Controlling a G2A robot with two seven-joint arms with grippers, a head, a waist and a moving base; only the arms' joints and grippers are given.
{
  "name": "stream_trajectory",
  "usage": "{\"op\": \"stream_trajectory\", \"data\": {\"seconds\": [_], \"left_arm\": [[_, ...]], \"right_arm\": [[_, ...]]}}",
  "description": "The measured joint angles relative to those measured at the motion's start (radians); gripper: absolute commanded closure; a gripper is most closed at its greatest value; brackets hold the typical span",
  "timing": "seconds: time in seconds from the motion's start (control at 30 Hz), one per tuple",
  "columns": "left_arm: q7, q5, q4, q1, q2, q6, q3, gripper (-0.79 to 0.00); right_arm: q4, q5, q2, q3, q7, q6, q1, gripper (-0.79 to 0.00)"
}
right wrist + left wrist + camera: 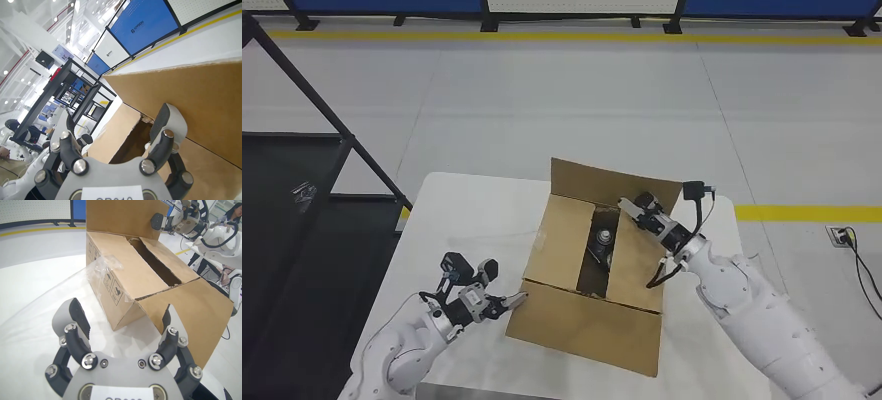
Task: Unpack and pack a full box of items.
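Observation:
A brown cardboard box stands in the middle of the white table. Its back flap is upright, the front flap hangs outward, and the two side flaps leave a gap. Dark items show through that gap, one with a round grey top. My left gripper is open just off the box's front left corner, low over the table, one fingertip beside the hanging flap. My right gripper is open above the box's far right, next to the upright flap.
Loose clear tape sticks out from the box's left side. A black metal rack stands off the table's left edge. Bare table lies left and right of the box; the back edge is close to the box.

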Motion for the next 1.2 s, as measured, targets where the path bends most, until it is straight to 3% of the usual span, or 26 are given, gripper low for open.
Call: {"op": "stream_trajectory", "data": {"seconds": [0.47, 0.77, 1.2], "left_arm": [[-0.021, -0.005, 0.031, -0.045, -0.005, 0.009, 0.056, -0.785], [-0.025, 0.07, 0.042, -0.05, -0.003, 0.035, 0.08, -0.785], [-0.001, 0.045, 0.027, -0.025, 0.005, 0.034, 0.05, -0.785]], "right_arm": [[0.008, 0.057, -0.01, 0.015, -0.016, 0.034, -0.002, -0.785], [0.25, 0.162, -0.092, -0.025, -0.077, 0.137, 0.147, -0.785], [0.637, 0.288, -0.233, -0.119, 0.097, 0.15, 0.326, -0.785]]}}
